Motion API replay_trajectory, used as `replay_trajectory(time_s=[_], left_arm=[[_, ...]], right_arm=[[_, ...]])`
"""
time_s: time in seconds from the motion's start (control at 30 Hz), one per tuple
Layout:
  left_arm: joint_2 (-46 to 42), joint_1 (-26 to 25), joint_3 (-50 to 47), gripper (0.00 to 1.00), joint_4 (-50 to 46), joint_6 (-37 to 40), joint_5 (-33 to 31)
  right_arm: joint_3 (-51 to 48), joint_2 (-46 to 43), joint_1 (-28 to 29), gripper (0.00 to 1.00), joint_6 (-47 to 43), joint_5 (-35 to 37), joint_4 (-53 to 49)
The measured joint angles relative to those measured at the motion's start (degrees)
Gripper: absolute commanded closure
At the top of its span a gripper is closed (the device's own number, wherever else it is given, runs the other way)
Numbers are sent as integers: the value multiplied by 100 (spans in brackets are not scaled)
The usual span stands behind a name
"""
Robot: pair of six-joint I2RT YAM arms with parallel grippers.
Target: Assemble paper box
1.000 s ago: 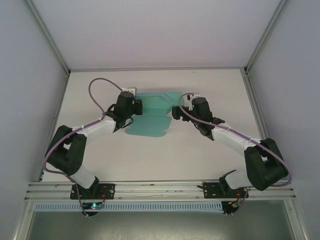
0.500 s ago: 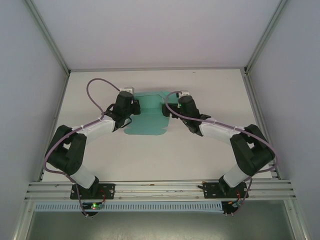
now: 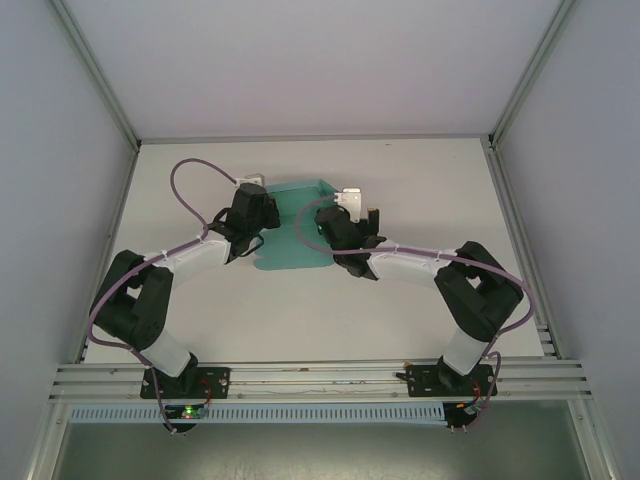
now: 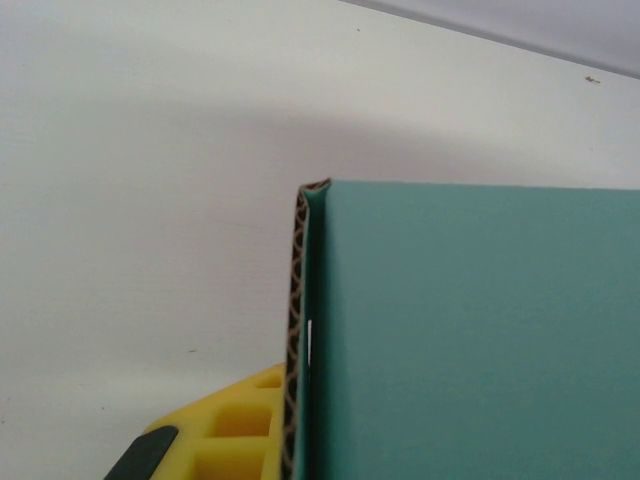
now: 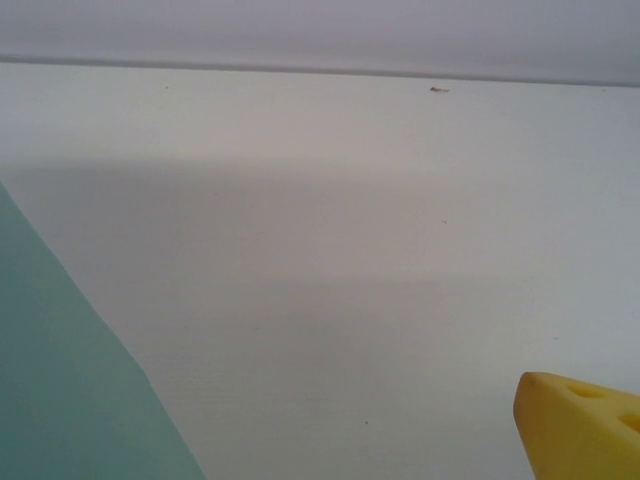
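The paper box [image 3: 290,248] is a teal-green card sheet lying at the back middle of the table, with its left and rear panels lifted. My left gripper [image 3: 272,213] is shut on the sheet's left edge. In the left wrist view the corrugated edge of the paper box [image 4: 293,330] runs upright beside one yellow finger [image 4: 235,425], and a teal panel [image 4: 470,340] covers the right half. My right gripper [image 3: 322,218] hangs open over the sheet's right side. Its wrist view has a corner of the paper box [image 5: 60,390] at lower left and one yellow fingertip [image 5: 585,425] at lower right.
The white table [image 3: 400,310] lies inside a metal frame with pale walls on three sides. A rail [image 3: 320,378] runs along the near edge by the arm bases. Purple cables [image 3: 195,175] loop above both arms.
My right arm has swung left from the sheet's right edge to above its right part. The sheet now looks narrower there. My left gripper has kept its place and grip.
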Motion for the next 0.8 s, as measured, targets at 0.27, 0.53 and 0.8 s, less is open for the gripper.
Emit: replay_trajectory(time_s=[0.27, 0.53, 0.8], left_arm=[[-87, -74, -17, 100, 2, 7, 79], [-256, -76, -118, 100, 37, 243, 304], [-260, -76, -160, 100, 111, 422, 651]], right_arm=[[-785, -1255, -107, 1, -756, -573, 44], [-1757, -3438, -1639, 2, -990, -2850, -118], [-1204, -3241, -3093, 4, -1104, -4524, -623]])
